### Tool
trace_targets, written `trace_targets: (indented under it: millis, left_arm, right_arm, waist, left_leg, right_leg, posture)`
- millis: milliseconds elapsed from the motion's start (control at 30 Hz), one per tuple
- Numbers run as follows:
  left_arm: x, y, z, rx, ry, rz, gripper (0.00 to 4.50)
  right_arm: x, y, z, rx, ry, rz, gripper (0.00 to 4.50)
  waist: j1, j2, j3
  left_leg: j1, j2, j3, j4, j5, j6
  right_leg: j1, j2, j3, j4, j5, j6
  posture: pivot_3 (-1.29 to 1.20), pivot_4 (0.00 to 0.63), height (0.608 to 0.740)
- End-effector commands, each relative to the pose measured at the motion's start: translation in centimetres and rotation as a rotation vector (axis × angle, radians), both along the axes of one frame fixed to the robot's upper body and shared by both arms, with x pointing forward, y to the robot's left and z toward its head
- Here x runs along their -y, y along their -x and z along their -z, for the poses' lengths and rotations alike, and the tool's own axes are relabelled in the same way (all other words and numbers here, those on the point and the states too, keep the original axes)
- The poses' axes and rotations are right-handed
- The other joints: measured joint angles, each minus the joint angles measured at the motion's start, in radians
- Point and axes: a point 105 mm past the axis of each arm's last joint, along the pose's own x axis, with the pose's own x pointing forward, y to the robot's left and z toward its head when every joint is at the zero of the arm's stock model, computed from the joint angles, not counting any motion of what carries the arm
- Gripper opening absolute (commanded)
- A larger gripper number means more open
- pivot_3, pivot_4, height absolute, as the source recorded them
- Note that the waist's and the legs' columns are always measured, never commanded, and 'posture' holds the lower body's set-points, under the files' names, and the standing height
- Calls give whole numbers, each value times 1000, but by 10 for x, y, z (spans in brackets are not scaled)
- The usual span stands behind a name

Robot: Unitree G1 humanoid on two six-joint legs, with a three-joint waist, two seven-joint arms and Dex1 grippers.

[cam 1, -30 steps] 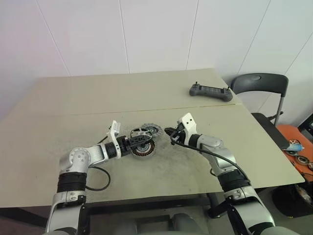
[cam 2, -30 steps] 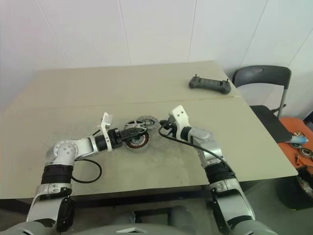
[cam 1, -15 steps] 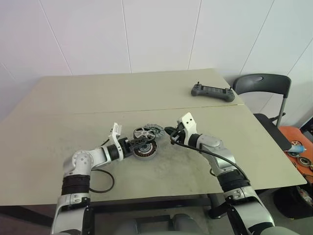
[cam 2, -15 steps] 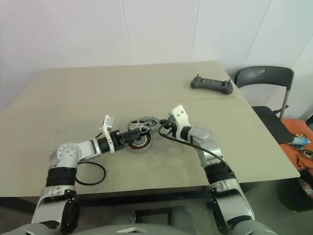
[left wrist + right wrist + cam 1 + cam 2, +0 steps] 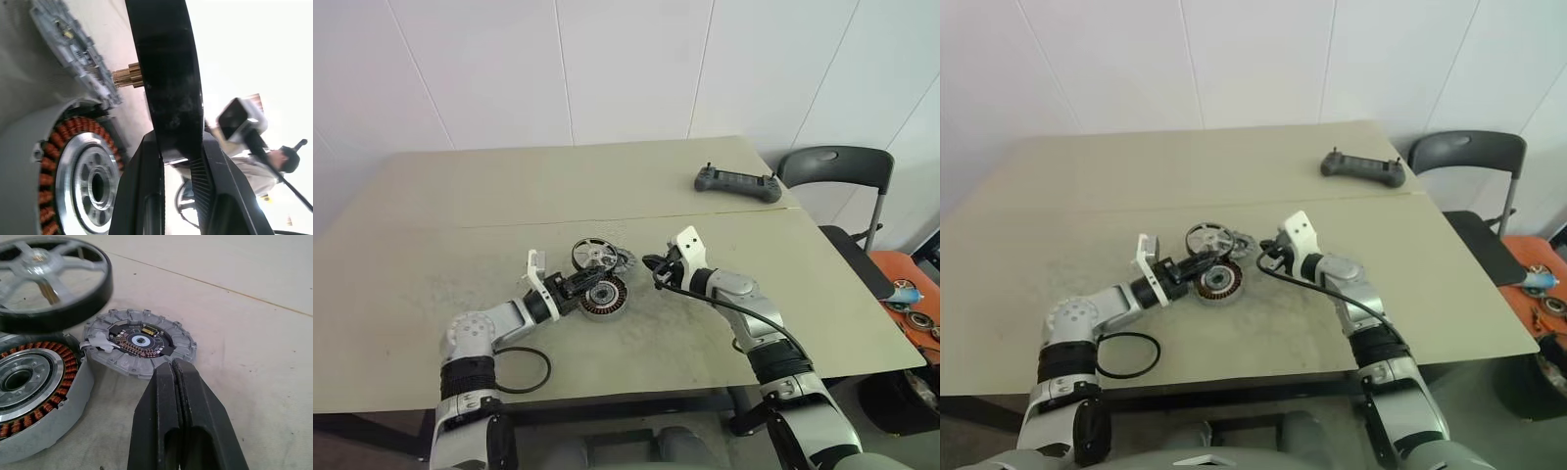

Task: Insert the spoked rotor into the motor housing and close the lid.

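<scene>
Two fingers of my left gripper pinch the rotor by its rim: stiff, slick metal, likely light; my right gripper is closed, empty.

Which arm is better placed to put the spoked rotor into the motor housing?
Left. Its pincer grips the spoked rotor above the motor housing; the right pincer is shut and empty.
</scene>
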Motion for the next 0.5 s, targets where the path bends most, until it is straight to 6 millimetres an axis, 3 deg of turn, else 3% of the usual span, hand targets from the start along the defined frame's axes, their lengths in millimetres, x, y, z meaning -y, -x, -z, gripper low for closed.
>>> trace_targets:
  millis: [33, 333, 500]
  left_arm:
    - [-4, 9, -21, 68, 88, 27, 413]
    - [-7, 26, 7, -70, 106, 65, 413]
    - [2, 30, 18, -115, 124, 106, 413]
  right_arm:
    - [-2, -4, -12, 50, -17, -1, 0]
    - [-2, -4, -12, 50, -19, 2, 0]
    - [-3, -5, -13, 51, -22, 3, 0]
  waist:
    - [0, 0, 0]
    - [0, 0, 0]
    - [0, 0, 0]
  left_leg:
    - [-3, 0, 0, 1, 0, 0]
    - [-5, 0, 0, 1, 0, 0]
    - [-4, 0, 0, 1, 0, 0]
  right_leg:
    - [-3, 0, 0, 0, 1, 1]
    - [-4, 0, 0, 1, 0, 0]
    - [-4, 0, 0, 1, 0, 0]
  posture:
    - [0, 0, 740]
    - [0, 0, 740]
    - [0, 0, 740]
